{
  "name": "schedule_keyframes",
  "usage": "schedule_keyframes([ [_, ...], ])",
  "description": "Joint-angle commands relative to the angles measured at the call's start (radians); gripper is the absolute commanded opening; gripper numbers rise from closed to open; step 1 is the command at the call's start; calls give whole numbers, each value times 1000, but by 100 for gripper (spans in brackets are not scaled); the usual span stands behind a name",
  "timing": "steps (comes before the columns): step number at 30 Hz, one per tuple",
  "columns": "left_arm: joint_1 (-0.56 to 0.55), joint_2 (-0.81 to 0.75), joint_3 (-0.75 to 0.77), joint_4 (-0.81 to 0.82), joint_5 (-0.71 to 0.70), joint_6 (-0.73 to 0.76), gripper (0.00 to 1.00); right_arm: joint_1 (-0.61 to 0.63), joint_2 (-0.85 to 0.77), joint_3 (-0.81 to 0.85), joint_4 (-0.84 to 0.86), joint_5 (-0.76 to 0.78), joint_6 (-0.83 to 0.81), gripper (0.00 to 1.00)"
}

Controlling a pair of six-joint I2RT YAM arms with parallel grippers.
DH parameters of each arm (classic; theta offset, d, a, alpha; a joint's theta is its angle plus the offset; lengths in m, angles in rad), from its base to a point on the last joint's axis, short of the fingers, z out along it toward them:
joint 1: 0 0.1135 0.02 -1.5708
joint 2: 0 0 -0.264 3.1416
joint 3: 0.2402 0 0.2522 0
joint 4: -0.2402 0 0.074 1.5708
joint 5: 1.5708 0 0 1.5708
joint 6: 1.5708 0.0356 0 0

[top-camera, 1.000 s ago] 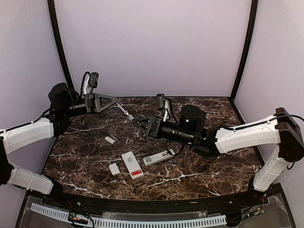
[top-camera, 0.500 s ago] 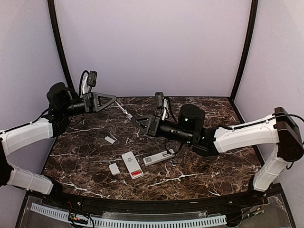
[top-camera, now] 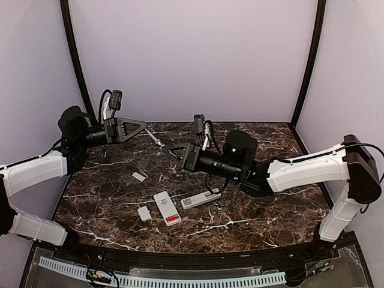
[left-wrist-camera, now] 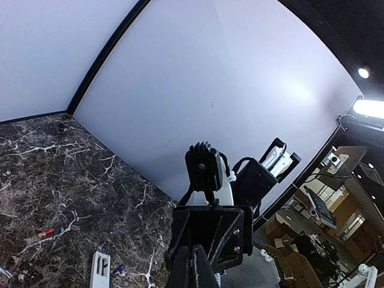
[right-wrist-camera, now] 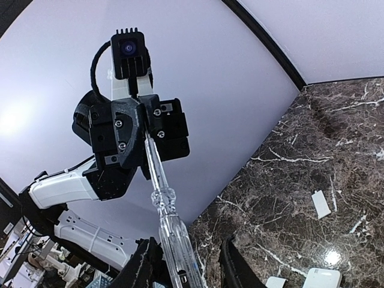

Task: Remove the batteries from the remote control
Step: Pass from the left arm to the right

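Batteries (top-camera: 172,219): a red one sits in the near end of the remote control (top-camera: 167,207) on the worktop (top-camera: 270,204).
Top view: screwdriver (top-camera: 154,138) in the air beyond the remote control, between left end effector (top-camera: 144,126) and right end effector (top-camera: 170,150).
Left wrist: left end effector looks pinched tight; loose red cell (left-wrist-camera: 48,231) on the worktop.
Right wrist: left clamps the shaft tip; right's jaws stand apart around the handle.
Risk: if the left lets go before the right closes, the screwdriver falls.

Robotics lab, lilac booth walls (top-camera: 192,60) around a dark marble table (top-camera: 270,216), cluttered work desks (left-wrist-camera: 318,210) at lower right beyond.
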Motion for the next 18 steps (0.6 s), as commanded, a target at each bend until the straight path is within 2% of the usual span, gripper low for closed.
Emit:
schedule_keyframes([
  [1,0,-28,-23,78,17,-30,0,6,17,38,46,-14,-15,34],
  [18,0,-36,-64,204,-8,-97,0,7,40,32,108,-36,14,33],
])
